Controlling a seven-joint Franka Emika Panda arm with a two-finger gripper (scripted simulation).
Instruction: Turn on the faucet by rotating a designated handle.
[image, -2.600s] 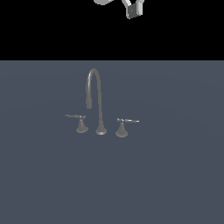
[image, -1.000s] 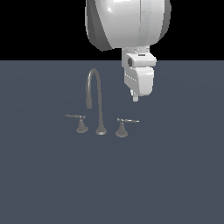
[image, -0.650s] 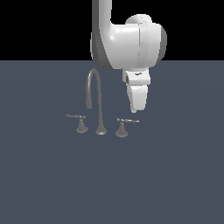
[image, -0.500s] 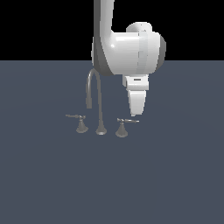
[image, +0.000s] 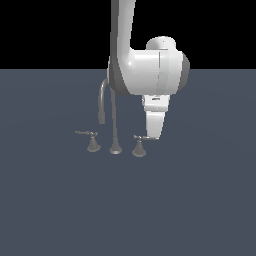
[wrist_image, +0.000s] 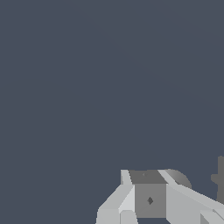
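My pincer (image: 154, 136) hangs right at the pale tip of the handle (image: 140, 142), just right of the middle in the exterior view. I cannot tell if it is open or closed. The faucet (image: 114, 120) looks hard and stiff. I think the thin lever is best pushed near its tip.

Small grey faucet (image: 114, 125) upright mid-floor, tall gooseneck spout, two cone-based levers, designated handle (image: 139, 145) on exterior view's right.

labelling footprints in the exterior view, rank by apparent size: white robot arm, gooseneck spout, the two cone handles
1. White robot arm, by far the largest.
2. Tall thin grey gooseneck spout.
3. The two grey cone-based lever handles, exterior view's left and right, look alike; the right lever's end shows in front of the tool's tip.
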